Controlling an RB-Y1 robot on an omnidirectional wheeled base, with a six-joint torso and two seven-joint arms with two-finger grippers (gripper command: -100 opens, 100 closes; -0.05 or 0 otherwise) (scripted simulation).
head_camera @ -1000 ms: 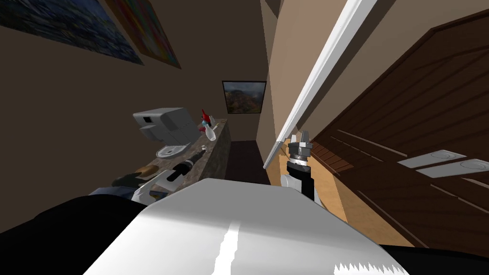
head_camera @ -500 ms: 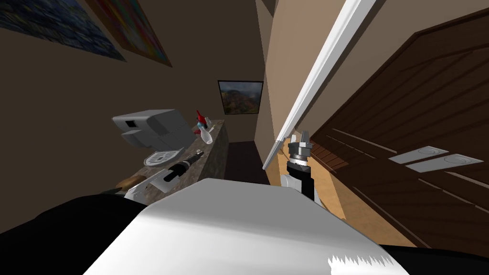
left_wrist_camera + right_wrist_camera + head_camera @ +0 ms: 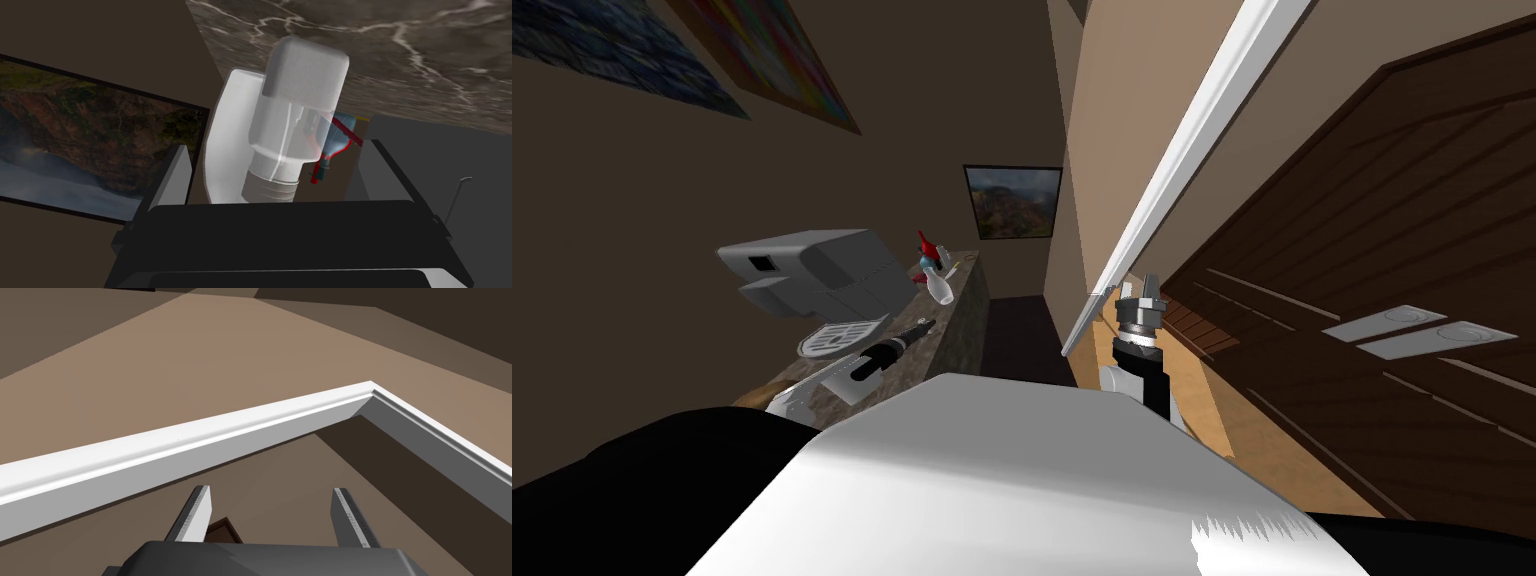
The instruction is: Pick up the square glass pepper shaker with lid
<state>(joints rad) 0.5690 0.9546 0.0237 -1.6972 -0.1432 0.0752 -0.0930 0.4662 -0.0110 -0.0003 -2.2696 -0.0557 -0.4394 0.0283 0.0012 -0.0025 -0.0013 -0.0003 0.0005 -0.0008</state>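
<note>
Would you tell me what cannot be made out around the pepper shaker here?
Left wrist view: lower end of the shaker, hidden behind the dark body of the left gripper.
Left wrist view: the white curved thing, half hidden by the shaker.
Head view: the shaker's pose on the counter, too small.

Nothing readable here tbh. No print on the shaker (image 3: pixel 295 125), the grey machine (image 3: pixel 812 270) or the framed picture (image 3: pixel 1012 200), which just shows a landscape.
</note>
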